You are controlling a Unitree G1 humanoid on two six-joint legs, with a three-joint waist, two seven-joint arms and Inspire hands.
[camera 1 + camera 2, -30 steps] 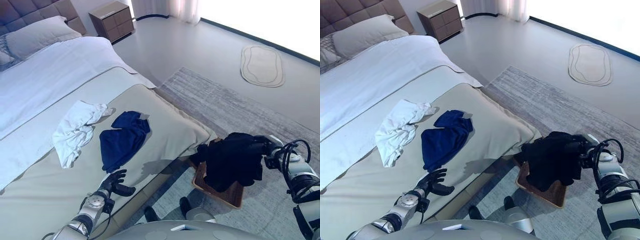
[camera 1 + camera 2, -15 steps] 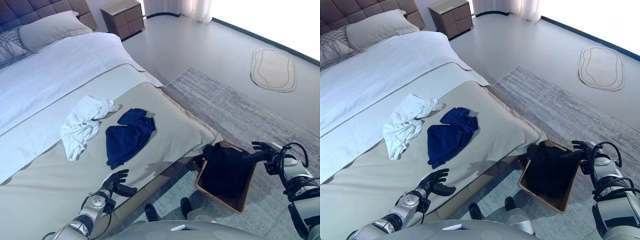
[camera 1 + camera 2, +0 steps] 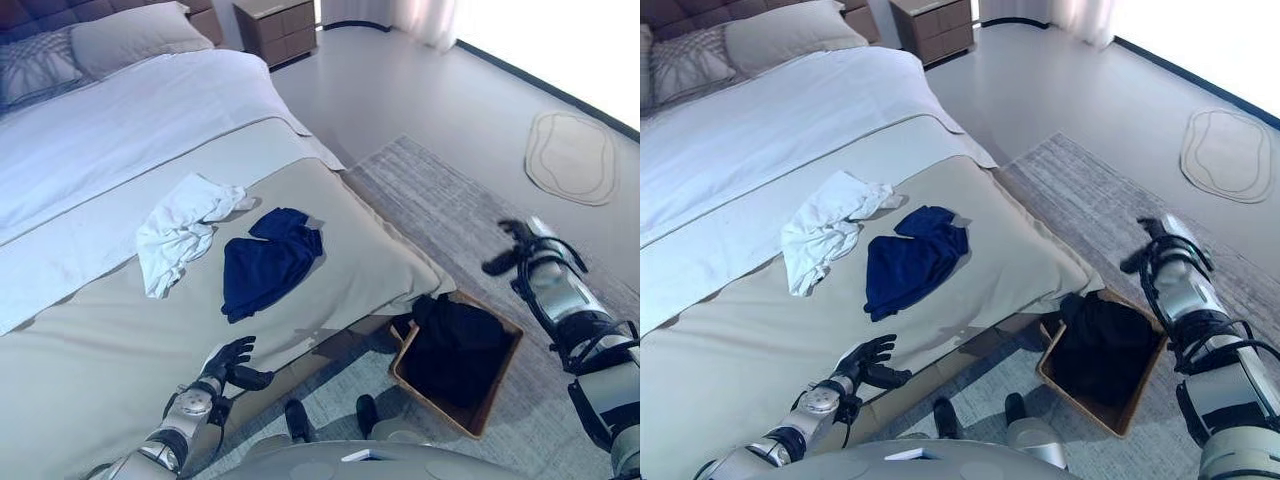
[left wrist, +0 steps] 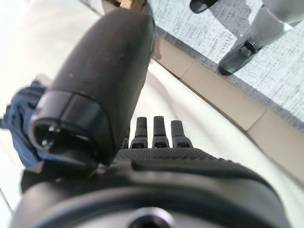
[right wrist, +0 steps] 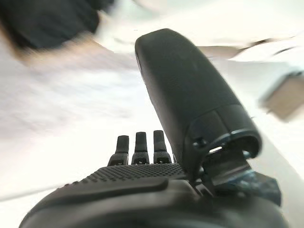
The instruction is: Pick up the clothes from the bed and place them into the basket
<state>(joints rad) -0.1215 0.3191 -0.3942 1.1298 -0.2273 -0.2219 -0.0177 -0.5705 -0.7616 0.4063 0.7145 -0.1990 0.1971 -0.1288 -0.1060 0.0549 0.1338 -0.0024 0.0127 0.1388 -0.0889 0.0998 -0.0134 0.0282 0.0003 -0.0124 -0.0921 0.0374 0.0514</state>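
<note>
- On the bed [image 3: 330, 262], two garments are lying side by side: a white one [image 3: 178, 228] to the left and a navy one [image 3: 268, 262] just to its right, almost touching.
- Down on the rug at the bed's near right corner, a basket [image 3: 500, 381] is holding a black garment [image 3: 452, 340], which is resting mostly inside it.
- Hovering above and to the right of the basket, the right hand [image 3: 508, 255] is holding nothing, its fingers stretched out straight.
- Near the bed's front edge, the left hand [image 3: 232, 363] is hovering over the cover with fingers loosely spread, also gripping nothing, a little nearer than the navy garment.
- One item looks delivered, so the step in hand is probably fetching another from the bed.
- For a clean pick, the hand should be coming down on the bunched middle of the navy garment, closing deep enough to gather several folds without catching the bed cover.
- Lifting high before swinging across should be keeping trailing cloth off the basket rim.
</note>
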